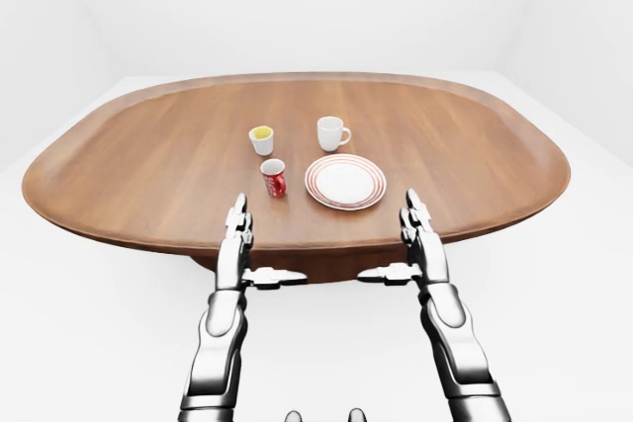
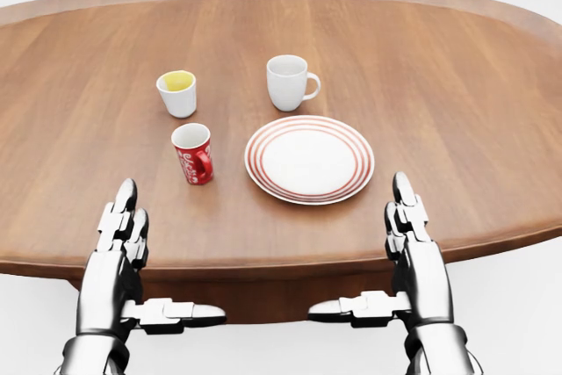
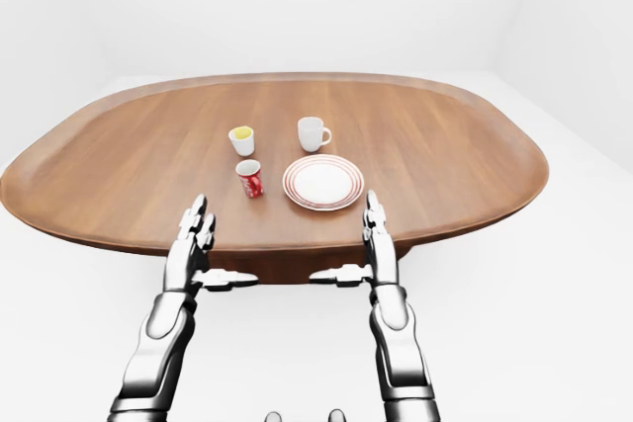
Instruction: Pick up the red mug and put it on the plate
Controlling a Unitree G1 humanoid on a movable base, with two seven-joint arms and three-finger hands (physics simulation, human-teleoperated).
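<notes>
One oval wooden table [image 1: 129, 160] stands amid a plain white room.

Red mug [image 2: 192, 154] upright, white inside, white lettering, handle toward me, just left of my target plate [image 2: 309, 159], red-ringed white, flat, apart.

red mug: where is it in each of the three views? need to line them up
Left-eye view: red mug just left of centre.
Head view: left of centre, handle toward the bottom right.
Right-eye view: left of centre, small.
Shared landmark: the red-ringed plate lies immediately right of it in every view.
</notes>
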